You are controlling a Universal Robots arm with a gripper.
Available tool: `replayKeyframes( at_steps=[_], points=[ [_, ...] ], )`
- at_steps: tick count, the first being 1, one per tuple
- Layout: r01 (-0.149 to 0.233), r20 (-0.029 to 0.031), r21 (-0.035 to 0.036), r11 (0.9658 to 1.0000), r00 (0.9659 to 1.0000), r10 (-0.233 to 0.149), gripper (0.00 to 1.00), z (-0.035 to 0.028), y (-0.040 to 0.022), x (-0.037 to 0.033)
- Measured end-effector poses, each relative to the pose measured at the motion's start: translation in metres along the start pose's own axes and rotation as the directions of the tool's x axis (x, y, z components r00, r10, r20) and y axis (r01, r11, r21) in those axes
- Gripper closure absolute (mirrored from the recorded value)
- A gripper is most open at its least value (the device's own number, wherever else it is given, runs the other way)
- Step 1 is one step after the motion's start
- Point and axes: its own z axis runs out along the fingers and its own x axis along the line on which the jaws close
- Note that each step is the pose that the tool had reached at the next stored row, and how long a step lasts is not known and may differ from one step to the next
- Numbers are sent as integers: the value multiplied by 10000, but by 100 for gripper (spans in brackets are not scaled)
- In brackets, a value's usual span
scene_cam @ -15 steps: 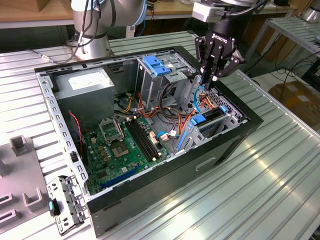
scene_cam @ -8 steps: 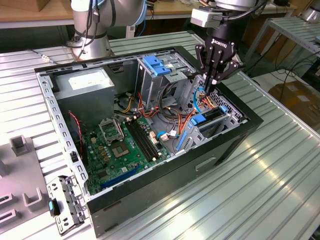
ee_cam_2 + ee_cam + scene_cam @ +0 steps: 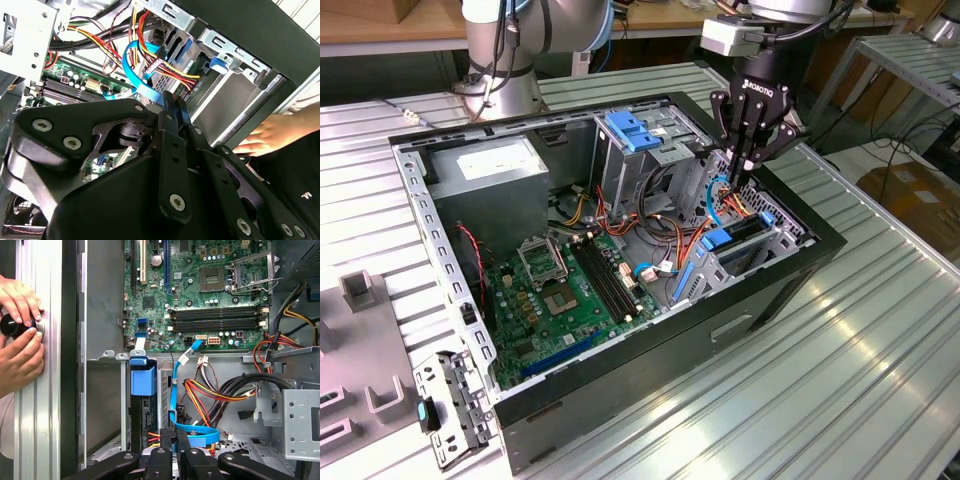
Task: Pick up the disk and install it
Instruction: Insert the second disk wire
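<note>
The robot's hand (image 3: 745, 178) hangs inside the open computer case (image 3: 800, 270), at the case's front corner over the grey drive cage (image 3: 775, 235), its fingers nearly closed, most likely on something thin between them. The disk (image 3: 720, 240) sits on edge down in that cage, its blue rail end (image 3: 143, 381) showing at the top, and a blue ribbon cable (image 3: 175, 390) loops just beside the fingertips. Outside the case wall, a person's fingers (image 3: 20, 300) hold a black knob (image 3: 10, 326) on the bench (image 3: 880, 350).
</note>
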Motion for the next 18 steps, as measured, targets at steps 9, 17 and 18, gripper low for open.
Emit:
replayKeyframes(
  at_steps=[9,17,18],
  points=[
    [3,79,-1,10000,10000,-3,84,14,-1,32],
    [51,1026,-15,10000,9947,-49,84,74,-2,219],
    [51,1025,-15,10000,9947,-49,84,74,-2,220]
  ],
)
